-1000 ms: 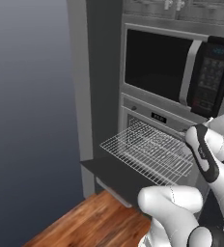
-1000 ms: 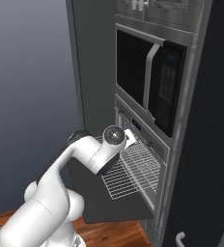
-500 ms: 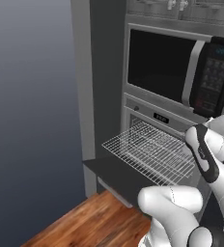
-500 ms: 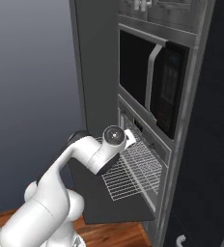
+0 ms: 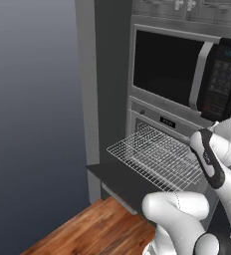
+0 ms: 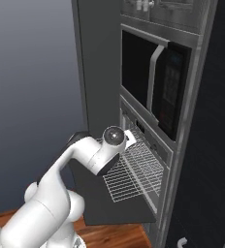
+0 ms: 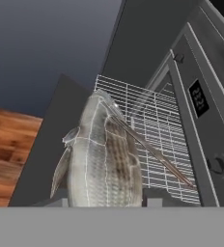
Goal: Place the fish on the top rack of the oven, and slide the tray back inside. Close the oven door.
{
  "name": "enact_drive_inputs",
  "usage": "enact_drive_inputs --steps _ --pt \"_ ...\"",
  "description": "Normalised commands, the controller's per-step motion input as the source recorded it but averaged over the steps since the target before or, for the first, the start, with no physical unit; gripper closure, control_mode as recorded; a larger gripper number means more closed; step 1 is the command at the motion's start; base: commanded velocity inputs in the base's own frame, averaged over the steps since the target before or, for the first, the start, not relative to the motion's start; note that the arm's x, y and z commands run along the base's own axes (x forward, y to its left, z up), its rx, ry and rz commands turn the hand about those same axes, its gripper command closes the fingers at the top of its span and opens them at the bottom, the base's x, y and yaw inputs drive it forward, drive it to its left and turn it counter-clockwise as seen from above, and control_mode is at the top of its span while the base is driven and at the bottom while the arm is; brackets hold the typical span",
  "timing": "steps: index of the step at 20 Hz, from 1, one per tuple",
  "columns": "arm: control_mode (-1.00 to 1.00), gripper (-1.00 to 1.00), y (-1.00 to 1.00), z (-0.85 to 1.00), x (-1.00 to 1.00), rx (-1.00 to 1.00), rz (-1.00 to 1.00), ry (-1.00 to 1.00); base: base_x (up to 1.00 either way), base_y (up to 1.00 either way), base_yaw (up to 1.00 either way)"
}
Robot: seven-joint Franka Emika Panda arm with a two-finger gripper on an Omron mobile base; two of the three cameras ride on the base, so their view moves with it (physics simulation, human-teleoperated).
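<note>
Dim simulated kitchen, grey wall beside a tall dark cabinet stack over wooden floor (image 5: 87, 231). Silvery scaled fish (image 7: 104, 159) clamped between the hand's widely spread fingers, hanging above the pulled-out silver wire top rack (image 5: 155, 157) over the dropped dark oven door (image 5: 122, 182) of the stainless-fronted oven (image 5: 162, 117). Best lowered level onto the middle of the grid, away from its front edge, before letting go.

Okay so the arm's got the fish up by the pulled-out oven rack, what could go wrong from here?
The fish sits long and lengthwise in the gripper, so it could slip or swing on release. The top rack hangs far out over the open oven door; a drop near its edge might roll the fish off. The arm's wrist is close to the oven frame and could bump it.
</note>
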Motion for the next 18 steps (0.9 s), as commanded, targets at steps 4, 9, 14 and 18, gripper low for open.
enact_drive_inputs --steps 4,9,14,18 --pt "-1.00 1.00 0.18 -0.23 0.00 -0.15 0.00 0.00 0.00 0.00 0.00" --pt "-1.00 1.00 0.34 -0.42 0.11 -0.22 0.00 0.00 0.00 0.00 0.00" --pt "-1.00 1.00 0.13 -0.43 0.41 -0.15 -0.01 0.06 0.00 0.00 0.00" --pt "-1.00 1.00 0.00 -0.29 0.65 -0.03 -0.04 0.04 0.00 0.00 0.00"
